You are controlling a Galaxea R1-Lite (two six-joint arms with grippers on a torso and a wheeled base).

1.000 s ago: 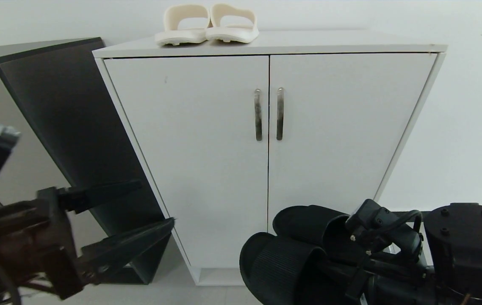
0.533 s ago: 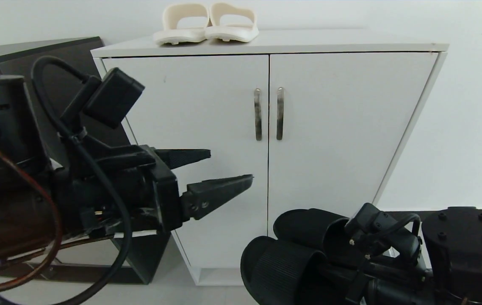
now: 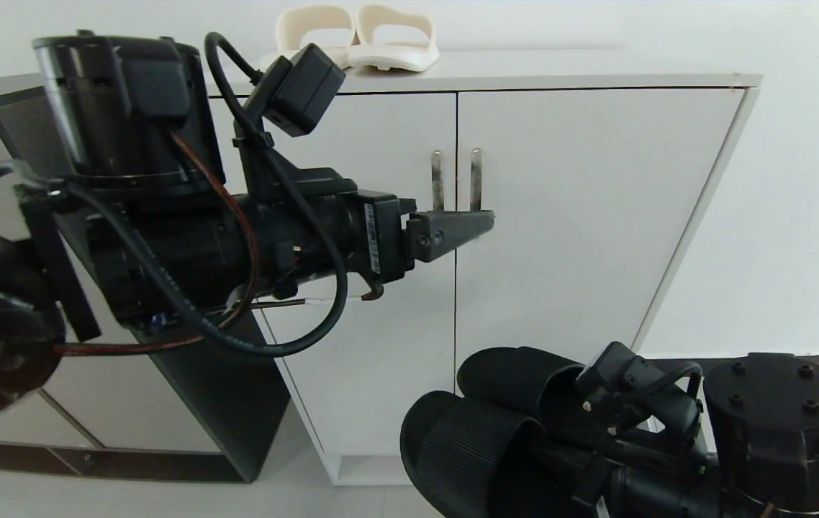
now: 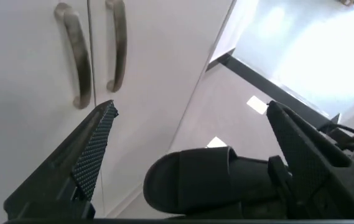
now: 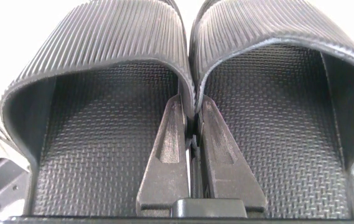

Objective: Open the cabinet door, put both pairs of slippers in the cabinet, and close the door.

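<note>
Two black slippers (image 5: 121, 93) pinched in right gripper (image 5: 191, 104), left gripper (image 4: 192, 111) near handles (image 4: 77, 56)

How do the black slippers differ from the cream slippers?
The black slippers have ribbed straps; the cream slippers look smooth. The cream slippers lie on top of the cabinet; the black slippers are pinched in the right end effector, low before the doors. Each pair sits side by side.

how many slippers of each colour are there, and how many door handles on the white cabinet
cream slippers: 2
black slippers: 2
door handles: 2
total: 6
</note>
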